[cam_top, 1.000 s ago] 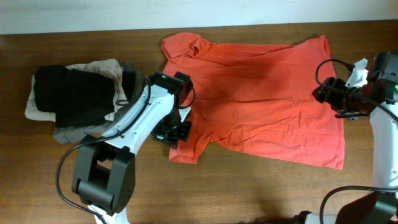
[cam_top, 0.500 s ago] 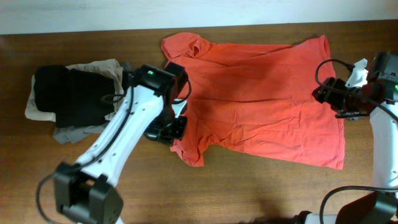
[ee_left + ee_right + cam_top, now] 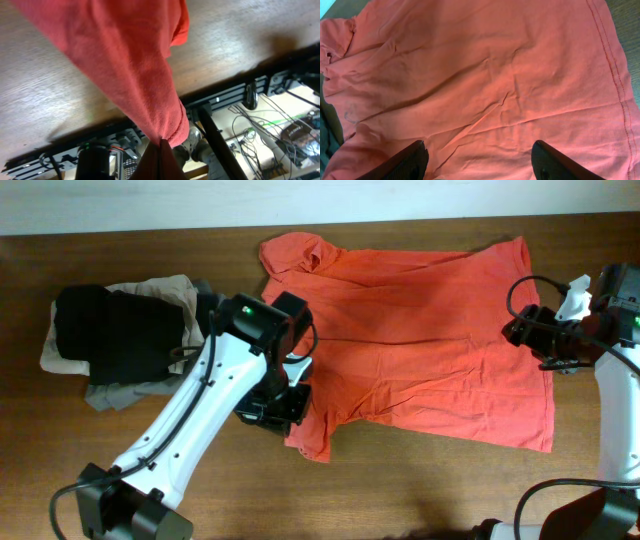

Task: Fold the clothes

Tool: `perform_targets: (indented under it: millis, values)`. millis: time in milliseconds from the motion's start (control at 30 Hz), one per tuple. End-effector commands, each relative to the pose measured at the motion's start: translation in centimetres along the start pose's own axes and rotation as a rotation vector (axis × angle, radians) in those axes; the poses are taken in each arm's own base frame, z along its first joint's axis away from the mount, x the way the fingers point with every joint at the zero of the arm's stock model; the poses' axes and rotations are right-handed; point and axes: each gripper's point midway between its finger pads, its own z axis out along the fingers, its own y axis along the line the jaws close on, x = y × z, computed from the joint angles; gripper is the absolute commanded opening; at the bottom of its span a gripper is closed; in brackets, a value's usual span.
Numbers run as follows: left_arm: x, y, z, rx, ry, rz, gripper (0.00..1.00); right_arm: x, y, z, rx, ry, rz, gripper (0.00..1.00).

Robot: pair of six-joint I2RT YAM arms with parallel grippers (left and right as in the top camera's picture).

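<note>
Shirt (image 3: 430,330) lies spread on the brown surface (image 3: 450,490), covering the center out to 3 o'clock in the overhead view. No lettering shows. One bunched corner sits at 11 o'clock and the stitched hem runs along the 3 o'clock side.

The left gripper (image 3: 160,150) is clamped tight on the shirt's 7 o'clock corner. In the left wrist view the cloth hangs pinched from the fingertips in a gathered fold, raised off the surface. Overhead, that corner is crumpled and pulled into a point just beside the gripper.

The right gripper (image 3: 480,165) is spread wide with nothing held, over the shirt near its hem at 3 o'clock. Cannot tell if the fingers touch the cloth.

A pile (image 3: 115,335) of black, beige and grey garments sits at 9 o'clock, near the left arm.
</note>
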Motion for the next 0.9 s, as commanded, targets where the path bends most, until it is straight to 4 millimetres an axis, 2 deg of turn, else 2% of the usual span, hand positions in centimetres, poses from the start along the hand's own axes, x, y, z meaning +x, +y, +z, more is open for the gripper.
perform_targets:
  millis: [0,200,367,467,500,533,567,700,800,867]
  values:
    - [1.1,-0.7,-0.4,-0.008,-0.022,-0.025,0.01,-0.3,0.1,-0.6,0.009,-0.022,-0.003,0.71]
    - [3.4,1.3,0.7,-0.167,-0.043,-0.158,0.01,-0.6,0.1,-0.6,0.007,-0.03,-0.006,0.71]
    - [5.6,2.2,2.8,-0.197,0.032,-0.23,0.01,-0.7,0.1,-0.6,0.007,-0.035,-0.007,0.71]
    - [6.3,2.4,3.9,-0.19,0.078,-0.239,0.02,-0.7,0.1,-0.6,0.006,-0.037,-0.008,0.71]
    - [6.4,2.4,4.3,-0.185,0.089,-0.242,0.1,-0.7,0.1,-0.6,0.006,-0.037,-0.008,0.71]
    - [6.5,2.3,4.5,-0.181,0.095,-0.243,0.33,-0.7,0.1,-0.6,0.006,-0.036,-0.008,0.71]
    - [6.4,2.4,4.8,-0.18,0.096,-0.243,0.65,-0.7,0.1,-0.6,0.006,-0.036,-0.008,0.71]
    - [5.7,2.6,4.8,-0.192,0.063,-0.236,0.66,-0.7,0.1,-0.6,0.006,-0.036,-0.008,0.71]
    - [5.1,4.3,4.5,-0.269,0.022,-0.245,0.68,-0.7,-0.3,-0.6,0.029,-0.039,-0.007,0.71]
    - [3.5,5.2,4.2,-0.285,-0.043,-0.256,0.72,-0.8,-0.7,-0.6,0.055,-0.043,-0.005,0.72]
